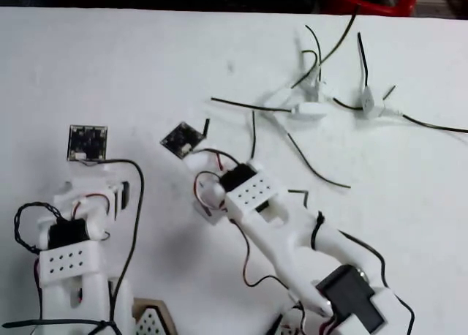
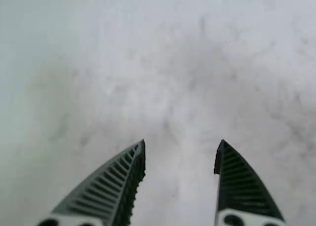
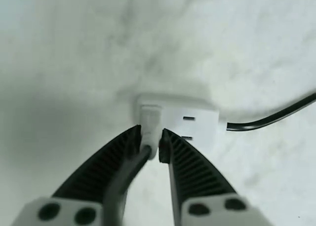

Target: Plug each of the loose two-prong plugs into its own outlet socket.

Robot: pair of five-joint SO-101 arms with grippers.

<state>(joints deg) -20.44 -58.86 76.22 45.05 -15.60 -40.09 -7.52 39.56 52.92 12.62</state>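
In the right wrist view my right gripper [image 3: 150, 137] is shut on a small white two-prong plug [image 3: 149, 118]. The plug's black cord [image 3: 123, 174] runs back between the fingers. The plug sits against one end of a white outlet socket block [image 3: 190, 123] lying on the table, with two slots showing on the block's top face. I cannot tell whether the prongs are seated. A black cord [image 3: 269, 118] leaves the block's far end. My left gripper [image 2: 180, 149] hangs open over bare white table, holding nothing. In the high view the right arm [image 1: 252, 196] is mid-table and the left arm [image 1: 69, 240] is at the near left.
At the back right of the white table [image 1: 110, 64] lie more white plugs and sockets [image 1: 307, 110] [image 1: 369, 101] with tangled black cords [image 1: 314, 167]. Loose arm wiring [image 1: 135, 203] loops beside the left arm.
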